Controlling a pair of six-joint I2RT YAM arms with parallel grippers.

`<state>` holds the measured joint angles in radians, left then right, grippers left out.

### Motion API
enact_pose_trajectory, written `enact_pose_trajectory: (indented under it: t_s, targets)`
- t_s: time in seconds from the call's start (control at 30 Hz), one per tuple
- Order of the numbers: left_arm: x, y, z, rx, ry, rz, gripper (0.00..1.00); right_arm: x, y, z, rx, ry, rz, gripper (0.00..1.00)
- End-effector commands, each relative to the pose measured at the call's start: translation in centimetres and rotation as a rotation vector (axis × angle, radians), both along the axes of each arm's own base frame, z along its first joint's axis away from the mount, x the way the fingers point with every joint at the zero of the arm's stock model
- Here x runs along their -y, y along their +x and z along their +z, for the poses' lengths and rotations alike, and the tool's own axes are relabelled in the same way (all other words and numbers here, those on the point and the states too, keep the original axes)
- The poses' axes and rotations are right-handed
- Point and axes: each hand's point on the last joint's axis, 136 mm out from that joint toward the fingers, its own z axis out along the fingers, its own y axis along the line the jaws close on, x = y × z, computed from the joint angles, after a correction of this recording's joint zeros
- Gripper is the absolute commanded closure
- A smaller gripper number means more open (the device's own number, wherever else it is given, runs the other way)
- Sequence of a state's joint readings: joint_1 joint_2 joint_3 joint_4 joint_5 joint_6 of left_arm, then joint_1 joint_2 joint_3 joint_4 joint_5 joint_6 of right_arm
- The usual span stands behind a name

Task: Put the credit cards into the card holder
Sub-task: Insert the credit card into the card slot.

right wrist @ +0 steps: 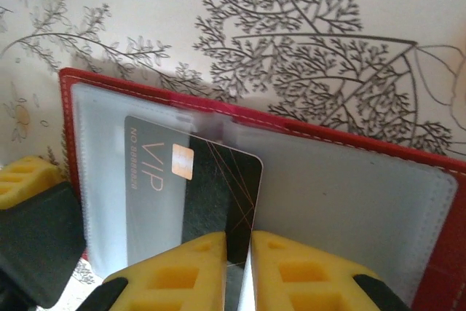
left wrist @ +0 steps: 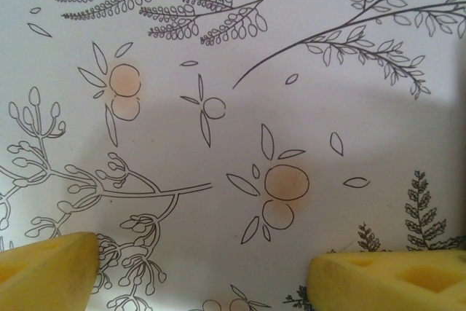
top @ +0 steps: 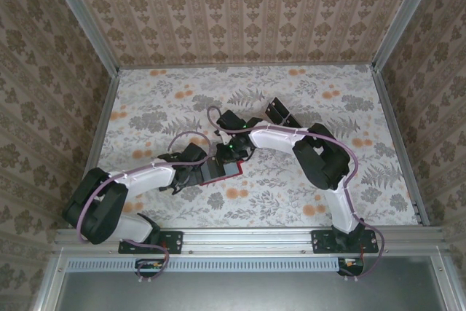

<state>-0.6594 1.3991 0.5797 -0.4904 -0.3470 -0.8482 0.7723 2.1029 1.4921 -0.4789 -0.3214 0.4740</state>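
Peeking down the right gripper (right wrist: 239,253): squeezed nearly shut on the bottom edge of a glossy black rectangular credit card with gold VIP lettering (right wrist: 193,187). Nosing that card's left side into the left clear plastic sleeve of the small red leather-look card holder (right wrist: 349,209), spread open and flat on the floral-print tablecloth (left wrist: 218,71), roughly mid-table between the two arms. Seems partly tucked under the left sleeve (hard to say how deep, honestly).

To do this bit well:
- Hold the card low and nearly flat against the sleeve.
- Aim both leading corners under the sleeve's mouth, not over it.
- Push straight along the pocket, no twisting.
- Go slow: no pinning on the holder, so probably easy to skid it away with a hard shove.
- Don't release until mostly buried inside.

As for the left gripper (left wrist: 204,274): spread fully wide, gripping nothing, hovering over bare cloth close to the holder's left side. Might be worth pressing down a corner of the holder with it for steadiness.
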Motion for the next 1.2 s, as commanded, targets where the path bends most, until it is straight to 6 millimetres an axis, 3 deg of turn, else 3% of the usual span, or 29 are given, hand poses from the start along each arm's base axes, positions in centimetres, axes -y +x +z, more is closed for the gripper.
enact_pose_trajectory:
  t_s: [0.0,0.53,0.6,0.7,0.77,0.93,1.17]
  targets:
    - [2.8,3.2,-0.8,0.097,-0.121,-0.013,0.0,-1.1,-0.2,0.2,-0.017,0.017,0.008,0.81]
    - [3.0,3.4,-1.0,0.094,-0.125,-0.016,0.0,-3.4,-1.8,0.3,-0.075,0.089,0.023,0.82]
    - [3.0,3.4,-1.0,0.093,-0.127,-0.017,0.0,-3.3,-2.0,0.5,-0.074,0.095,0.024,0.79]
    - [3.1,3.5,-1.0,0.095,-0.129,-0.018,0.0,-2.5,-1.6,1.1,-0.047,0.09,0.006,0.61]
    - [3.1,3.5,-1.0,0.092,-0.126,-0.02,0.0,-1.5,-1.1,1.1,-0.039,0.087,-0.023,0.56]
    - [2.7,3.9,-0.2,0.103,-0.121,-0.017,0.0,0.7,-0.8,0.0,-0.059,0.079,-0.077,0.56]
    - [1.3,4.7,1.7,0.14,-0.132,0.008,0.0,1.2,-1.3,0.7,-0.05,0.106,-0.089,0.56]
